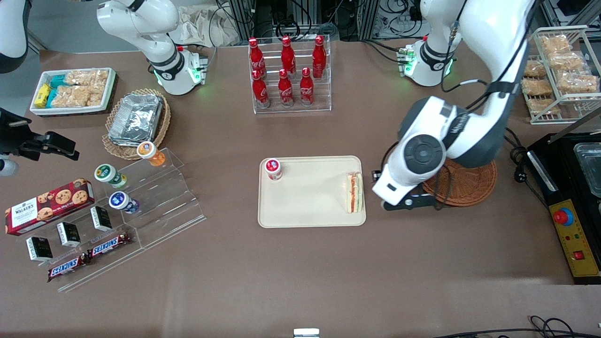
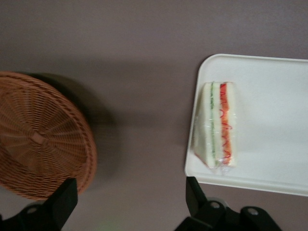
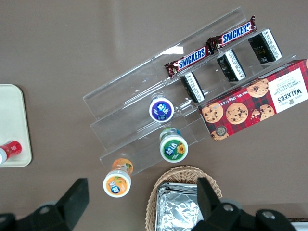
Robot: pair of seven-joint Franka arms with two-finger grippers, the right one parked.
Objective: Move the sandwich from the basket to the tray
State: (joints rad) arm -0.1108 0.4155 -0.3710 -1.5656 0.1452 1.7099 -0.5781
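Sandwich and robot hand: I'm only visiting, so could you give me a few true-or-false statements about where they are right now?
1. The sandwich lies on the tray. True.
2. The basket holds food. False: it is empty.
3. The gripper is shut on the sandwich. False: it is open, holding nothing, above the table between basket and tray.
4. A red-capped cup stands on the tray. True.

Cola bottles [image 1: 287, 71]: farther from front camera than gripper [image 1: 404, 203].
Acrylic snack stand [image 1: 159, 202]: well apart from gripper, toward parked arm's end.
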